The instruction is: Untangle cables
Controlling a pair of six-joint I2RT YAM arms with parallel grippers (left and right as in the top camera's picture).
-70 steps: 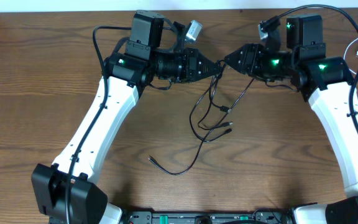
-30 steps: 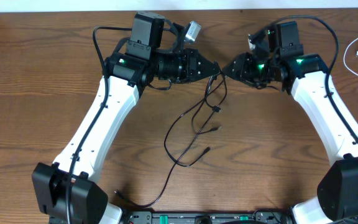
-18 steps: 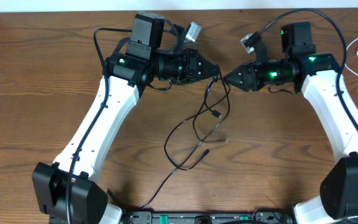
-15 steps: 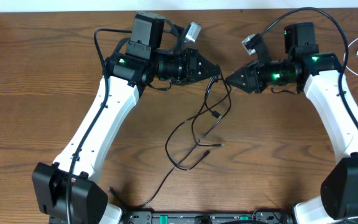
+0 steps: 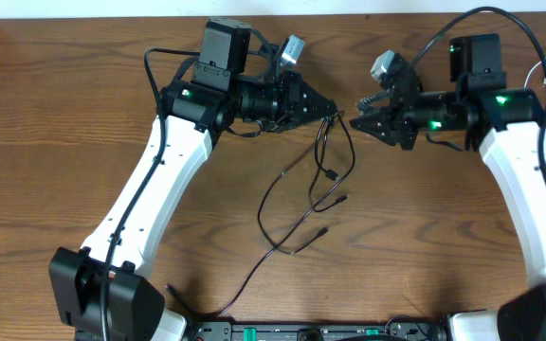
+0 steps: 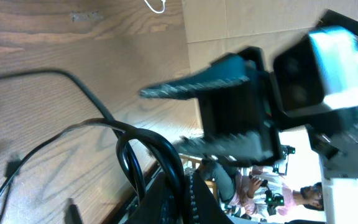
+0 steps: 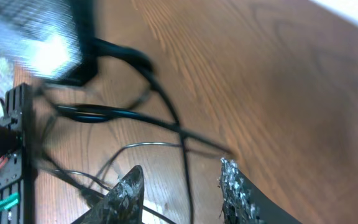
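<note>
Table [image 5: 64, 114]: brown wood grain, matte.

Black cables [image 5: 287, 250]: we see thin, rubbery cords with small plug ends. They hang from the left gripper [image 5: 330, 109] near the middle of the table's far edge. From there they trail in loose open loops toward the near edge.

Left gripper: pressed together, pinching the black cables.

Right gripper [image 5: 361, 112]: just beside the left one, tip to tip. Its jaws are spread and hold nothing.

The left wrist view shows the pinch itself, where a glossy cord curls into one tight loop [image 6: 146, 155]. It also shows a white cable [image 6: 156, 7] on the table beyond.

The right wrist view is blurred. We make out rough, speckled fingers [image 7: 126, 190] with a thin strand between them. We cannot tell whether it touches either one.
</note>
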